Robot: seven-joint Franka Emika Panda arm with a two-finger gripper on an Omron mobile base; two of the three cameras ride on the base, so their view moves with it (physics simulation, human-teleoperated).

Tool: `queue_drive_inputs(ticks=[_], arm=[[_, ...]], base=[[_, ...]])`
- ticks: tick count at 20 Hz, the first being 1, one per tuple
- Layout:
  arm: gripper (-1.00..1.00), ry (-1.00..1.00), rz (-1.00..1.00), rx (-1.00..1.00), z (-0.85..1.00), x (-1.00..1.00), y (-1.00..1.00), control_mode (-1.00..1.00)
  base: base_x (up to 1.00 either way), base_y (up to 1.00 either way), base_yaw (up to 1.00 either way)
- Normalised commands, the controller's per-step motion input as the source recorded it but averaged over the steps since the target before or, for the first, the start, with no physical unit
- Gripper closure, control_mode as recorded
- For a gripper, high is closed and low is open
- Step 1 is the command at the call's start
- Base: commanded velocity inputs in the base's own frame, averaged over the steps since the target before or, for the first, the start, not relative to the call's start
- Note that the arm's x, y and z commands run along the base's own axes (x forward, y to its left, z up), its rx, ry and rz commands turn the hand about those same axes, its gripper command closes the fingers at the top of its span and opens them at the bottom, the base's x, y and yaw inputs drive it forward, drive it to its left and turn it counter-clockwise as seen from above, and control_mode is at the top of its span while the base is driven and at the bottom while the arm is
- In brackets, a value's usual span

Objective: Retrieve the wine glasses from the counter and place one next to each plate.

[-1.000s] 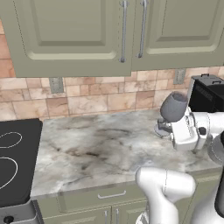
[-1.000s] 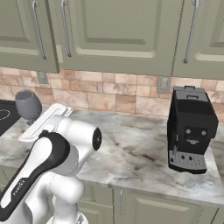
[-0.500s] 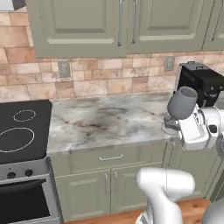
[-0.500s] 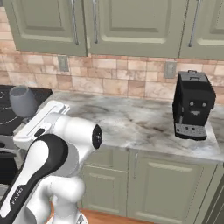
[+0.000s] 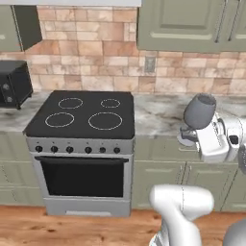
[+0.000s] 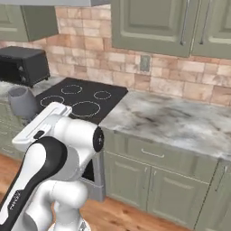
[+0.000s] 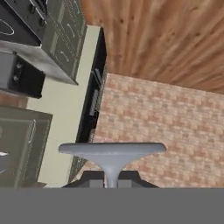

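Observation:
A dark grey wine glass [image 5: 199, 111] rides in my gripper [image 5: 194, 130], which is shut on its stem. The bowl points up and the disc foot [image 5: 186, 138] hangs lower, in front of the counter [image 5: 158, 115], a veined marble top right of the stove. From the right base the same glass [image 6: 21, 102] shows at the far left, above my white hand. The hand view looks along the stem to the foot [image 7: 112, 148], with the fingertips [image 7: 93, 178] pinching either side of the stem. The plates are out of view.
A black stovetop [image 5: 81, 113] with an oven below fills the middle. A black microwave [image 5: 12, 84] stands on the counter to its left. Sage-green cabinets hang above and stand below the marble counter [image 6: 180, 122]. Wooden floor [image 5: 57, 226] runs along the front.
The whole picture has shifted because the base moved: the coffee machine has left the views and the stove and microwave have come in. The glass stays held in the shut gripper.

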Motion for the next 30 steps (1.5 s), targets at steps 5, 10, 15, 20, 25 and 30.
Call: queue_drive_inputs(ticks=[5, 10, 15, 20, 25, 30], arm=[[1.00, 0.00, 0.00, 0.00, 0.00, 0.00, 0.00, 1.00], [1.00, 0.00, 0.00, 0.00, 0.00, 0.00, 0.00, 1.00], [1.00, 0.00, 0.00, 0.00, 0.00, 0.00, 0.00, 1.00], [1.00, 0.00, 0.00, 0.00, 0.00, 0.00, 0.00, 1.00], [1.00, 0.00, 0.00, 0.00, 0.00, 0.00, 0.00, 1.00], [1.00, 0.00, 0.00, 0.00, 0.00, 0.00, 0.00, 1.00]], base=[[0.00, 0.19, 0.99], [0.00, 0.00, 1.00], [0.00, 0.00, 1.00], [0.16, 0.00, 0.99], [0.90, 0.00, 0.78], [1.00, 0.00, 0.44]])
